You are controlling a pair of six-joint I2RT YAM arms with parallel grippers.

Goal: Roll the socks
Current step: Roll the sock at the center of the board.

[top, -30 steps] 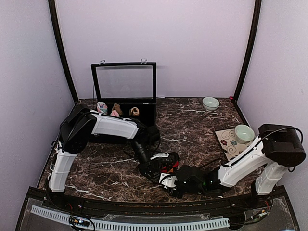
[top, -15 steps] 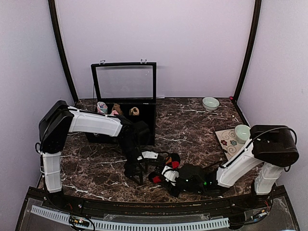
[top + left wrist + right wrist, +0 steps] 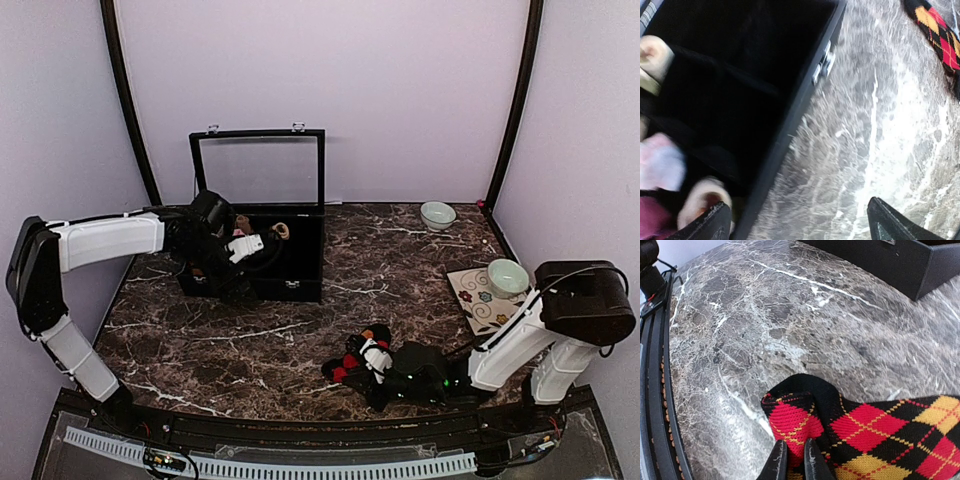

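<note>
A black knit sock with red and yellow argyle diamonds (image 3: 865, 432) lies bunched on the dark marble bench (image 3: 220, 340), near its front edge; my right fingers (image 3: 794, 464) pinch its folded end; my left fingers (image 3: 242, 252) hang spread wide, empty, over the black compartmented box (image 3: 300, 262) behind.

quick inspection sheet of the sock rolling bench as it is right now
surface: marble table, dark and veined, no spill seen
job's things: argyle sock bunched near the front edge; striped sock not seen
clutter: black box with its lid up, sock rolls inside; far bowl; near bowl on patterned mat
grippers: left gripper open by the box's front; right gripper shut on the argyle sock
cables: black cable along the right arm
surroundings: pale walls
</note>
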